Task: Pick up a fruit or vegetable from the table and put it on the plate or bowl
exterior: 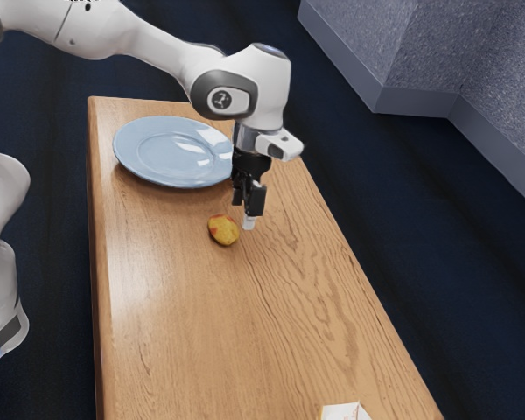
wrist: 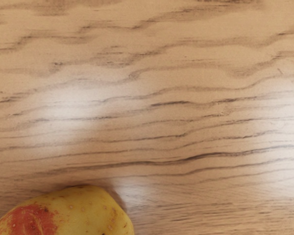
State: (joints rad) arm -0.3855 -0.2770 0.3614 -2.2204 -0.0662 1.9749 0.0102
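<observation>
A small yellow fruit with a red blotch (exterior: 224, 230) lies on the wooden table (exterior: 245, 332), a short way in front of the pale blue plate (exterior: 157, 140). My gripper (exterior: 248, 219) points straight down just to the exterior view's right of the fruit, its tips close above the wood and apart from the fruit. The fingers stand open with nothing between them. In the wrist view the fruit (wrist: 63, 213) lies off to one side of my hand, with bare wood grain (wrist: 157, 98) under it. The plate holds nothing.
A white carton corner (exterior: 344, 411) sits at the table's near edge on the exterior view's right. The table's long edges drop to a dark floor. A grey block (exterior: 437, 61) stands beyond the table at upper right.
</observation>
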